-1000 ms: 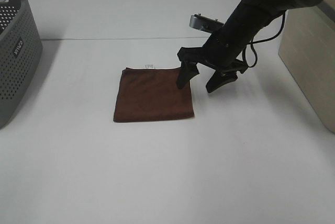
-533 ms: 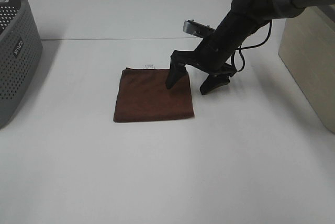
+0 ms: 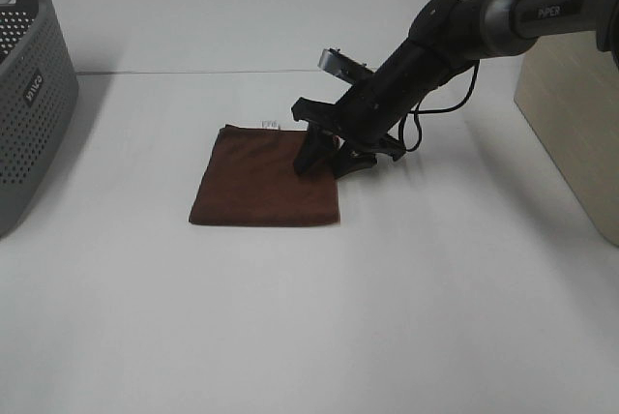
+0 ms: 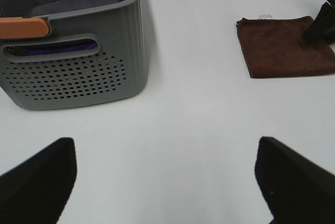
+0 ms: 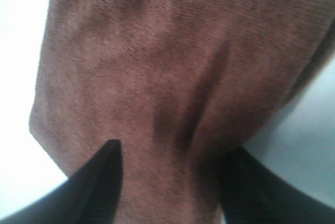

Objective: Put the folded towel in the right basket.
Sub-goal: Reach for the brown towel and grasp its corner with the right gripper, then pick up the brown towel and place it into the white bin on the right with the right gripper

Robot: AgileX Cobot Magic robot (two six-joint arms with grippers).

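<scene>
Since the earlier frame the right gripper (image 3: 327, 162) has been sliding the folded towel (image 3: 263, 180) leftward across the surface (image 3: 309, 317). Its jaws are pinching the towel's right edge, seemingly bunching it. The lift and carry are remaining. The left gripper (image 4: 167, 182) is hanging spread apart. Open room is lying toward the right basket (image 3: 573, 114).

1. The folded towel (image 3: 263, 188) is dark brown, with a small white tag (image 3: 273, 125) at its edge.
2. The table (image 3: 290, 317) is plain white.
3. The perforated basket (image 3: 29, 104), left of the towel, is grey with a white logo.
4. The right basket (image 3: 571, 114) is beige.
5. The right gripper (image 3: 329, 161) is black.
</scene>
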